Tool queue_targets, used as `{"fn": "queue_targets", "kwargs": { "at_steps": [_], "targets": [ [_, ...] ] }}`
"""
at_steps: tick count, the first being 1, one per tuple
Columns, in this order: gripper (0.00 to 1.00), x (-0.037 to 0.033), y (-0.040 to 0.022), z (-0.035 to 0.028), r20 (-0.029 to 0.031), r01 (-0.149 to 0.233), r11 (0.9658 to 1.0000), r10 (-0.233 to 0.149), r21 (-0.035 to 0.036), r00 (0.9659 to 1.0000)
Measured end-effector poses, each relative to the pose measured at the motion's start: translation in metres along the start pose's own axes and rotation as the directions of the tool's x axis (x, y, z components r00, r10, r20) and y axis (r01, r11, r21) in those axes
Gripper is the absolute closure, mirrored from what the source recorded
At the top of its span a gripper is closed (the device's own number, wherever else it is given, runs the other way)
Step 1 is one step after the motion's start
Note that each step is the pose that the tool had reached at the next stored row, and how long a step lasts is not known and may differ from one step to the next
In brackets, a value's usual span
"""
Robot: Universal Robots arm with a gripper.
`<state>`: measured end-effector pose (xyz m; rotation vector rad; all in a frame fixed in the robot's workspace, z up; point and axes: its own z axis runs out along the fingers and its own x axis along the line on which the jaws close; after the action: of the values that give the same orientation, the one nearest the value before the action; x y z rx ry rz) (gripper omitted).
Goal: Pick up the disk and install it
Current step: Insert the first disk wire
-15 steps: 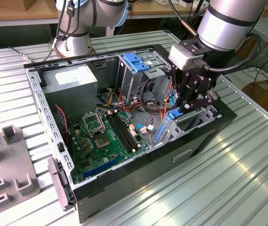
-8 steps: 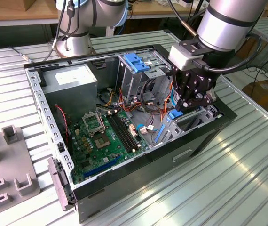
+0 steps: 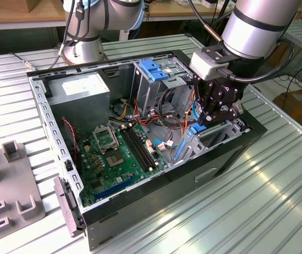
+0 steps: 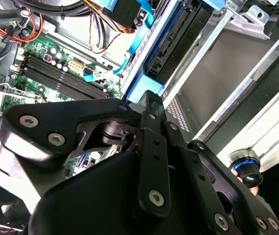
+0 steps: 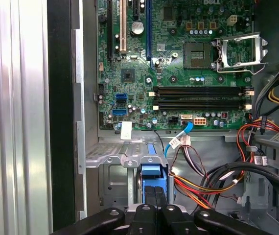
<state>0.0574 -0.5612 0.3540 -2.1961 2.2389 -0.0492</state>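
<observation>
Blue plastic frames the disk [image 5: 152, 172], its end at the tips of the shut tool [image 5: 154, 195]. Exterior view gives the open case [image 3: 167, 206] on the counter [image 3: 278, 174]; second wrist view shows the disk on edge in the bay [image 4: 213, 68], long axis running away from the tool.

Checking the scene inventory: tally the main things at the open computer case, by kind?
Computer case: 1
Circuit board: 1
Power supply: 1
Disk: 1
Claw: 1
Robot arm: 1
Total: 6
</observation>
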Motion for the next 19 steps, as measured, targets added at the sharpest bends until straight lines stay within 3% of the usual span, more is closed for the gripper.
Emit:
{"fn": "queue_targets", "kwargs": {
  "at_steps": [6,15,19],
  "targets": [
    [0.89,0.0000,-0.0007,0.0004,0.0001,0.000,1.0000,0.000,0.0000,1.0000],
    [0.89,-0.0002,-0.0126,0.0009,-0.0002,0.000,1.0000,0.000,0.0001,1.0000],
    [0.89,-0.0001,-0.0134,0.0002,-0.0003,0.002,1.0000,-0.002,0.0003,1.0000]
  ]
}}
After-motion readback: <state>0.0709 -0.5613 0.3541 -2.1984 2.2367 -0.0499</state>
